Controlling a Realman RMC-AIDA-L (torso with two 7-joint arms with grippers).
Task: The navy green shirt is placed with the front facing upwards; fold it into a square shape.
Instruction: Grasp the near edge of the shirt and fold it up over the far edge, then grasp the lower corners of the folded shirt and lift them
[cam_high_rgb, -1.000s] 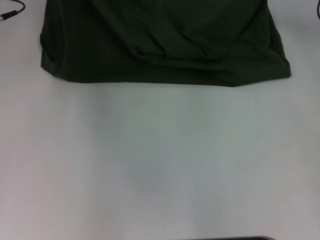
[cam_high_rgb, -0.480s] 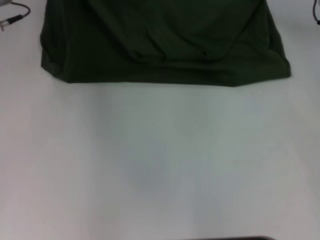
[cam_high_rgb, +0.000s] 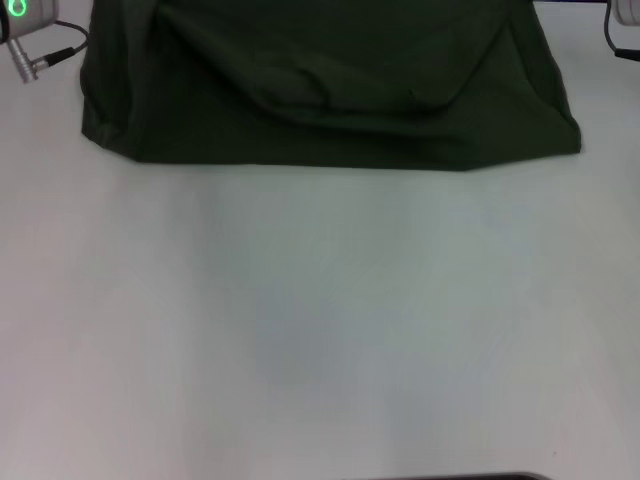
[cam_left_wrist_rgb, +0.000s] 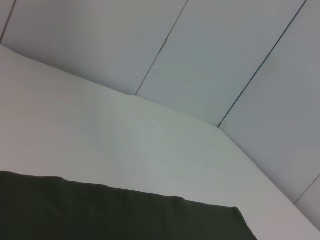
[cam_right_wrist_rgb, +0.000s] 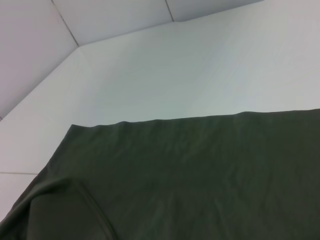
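One navy green shirt (cam_high_rgb: 330, 90) lies at 12 o'clock on the white table (cam_high_rgb: 320, 320), between my two arms. At 10 o'clock I see only a piece of the left arm (cam_high_rgb: 25, 30) with a green light; at 2 o'clock a sliver of the right arm (cam_high_rgb: 622, 25). Both grippers are outside all views, so I cannot tell their fingers. The shirt shows plain dark cloth with soft folds.

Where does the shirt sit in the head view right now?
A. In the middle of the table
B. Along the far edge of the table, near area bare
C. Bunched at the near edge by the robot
B: the navy green shirt lies across the top of the head view, and the white table in front of it is bare.
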